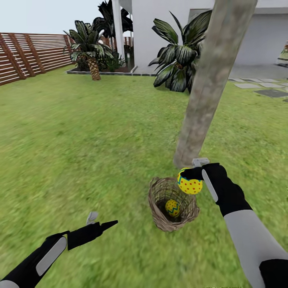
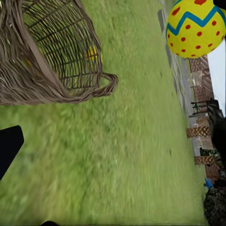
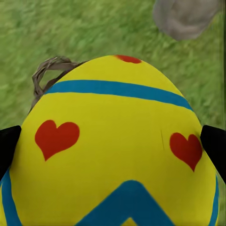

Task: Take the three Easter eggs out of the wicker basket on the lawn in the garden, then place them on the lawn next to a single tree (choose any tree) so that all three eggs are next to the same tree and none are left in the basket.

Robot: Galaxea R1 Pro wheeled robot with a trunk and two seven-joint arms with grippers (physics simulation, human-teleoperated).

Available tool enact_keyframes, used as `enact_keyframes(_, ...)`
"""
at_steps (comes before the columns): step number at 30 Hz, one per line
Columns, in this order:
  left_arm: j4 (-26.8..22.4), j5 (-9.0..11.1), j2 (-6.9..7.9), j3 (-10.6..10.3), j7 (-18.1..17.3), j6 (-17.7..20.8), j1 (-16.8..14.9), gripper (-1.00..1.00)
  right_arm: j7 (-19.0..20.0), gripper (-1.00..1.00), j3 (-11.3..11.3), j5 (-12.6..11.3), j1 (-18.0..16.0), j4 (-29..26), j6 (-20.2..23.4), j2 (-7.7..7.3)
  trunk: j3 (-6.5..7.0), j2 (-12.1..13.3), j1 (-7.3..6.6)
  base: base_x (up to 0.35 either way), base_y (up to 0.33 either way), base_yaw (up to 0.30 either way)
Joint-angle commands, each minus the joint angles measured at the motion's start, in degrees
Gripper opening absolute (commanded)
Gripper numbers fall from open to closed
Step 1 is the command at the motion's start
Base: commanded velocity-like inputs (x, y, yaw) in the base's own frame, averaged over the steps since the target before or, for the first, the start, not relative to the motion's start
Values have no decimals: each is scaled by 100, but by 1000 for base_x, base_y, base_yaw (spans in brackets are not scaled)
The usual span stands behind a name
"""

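One Easter egg (image 1: 190, 185), yellow with red dots and a blue zigzag, hangs just above the far right rim of the wicker basket (image 1: 159, 218), with my right gripper (image 1: 192, 177) shut on it. In the right wrist view this egg (image 3: 113, 146) sits between both black fingertips (image 3: 215, 143). A second egg (image 1: 173, 208) lies inside the basket. The third egg is hidden or out of view. The tree (image 1: 208, 88) rises from the lawn (image 1: 80, 152) right behind the basket. My left gripper (image 1: 102, 221) hovers open and low, left of the basket (image 2: 47, 56).
A short palm (image 1: 93, 60) and a dark broad-leaved plant (image 1: 178, 60) stand farther back by the white house (image 1: 256, 40). A brown slat fence (image 1: 28, 56) closes the left side. Stone slabs (image 1: 272, 92) lie at the far right.
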Motion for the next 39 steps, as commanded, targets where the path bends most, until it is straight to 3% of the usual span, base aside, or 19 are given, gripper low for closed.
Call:
enact_keyframes(1,0,-1,-1,0,-1,0,0,100,-1,-100,0,1,0,0,0,0,0,0,0,43,268,-241)
enact_keyframes(11,0,8,4,9,-23,0,1,100,-21,-100,16,30,9,14,0,16,0,0,0,9,274,-85)
enact_keyframes(24,0,1,-2,1,27,9,-1,100,2,-100,-3,-10,43,2,-69,0,0,0,0,217,207,0)
enact_keyframes(39,0,-11,4,8,16,9,-1,100,-7,-100,16,-5,42,-159,-68,53,0,0,0,52,270,0)
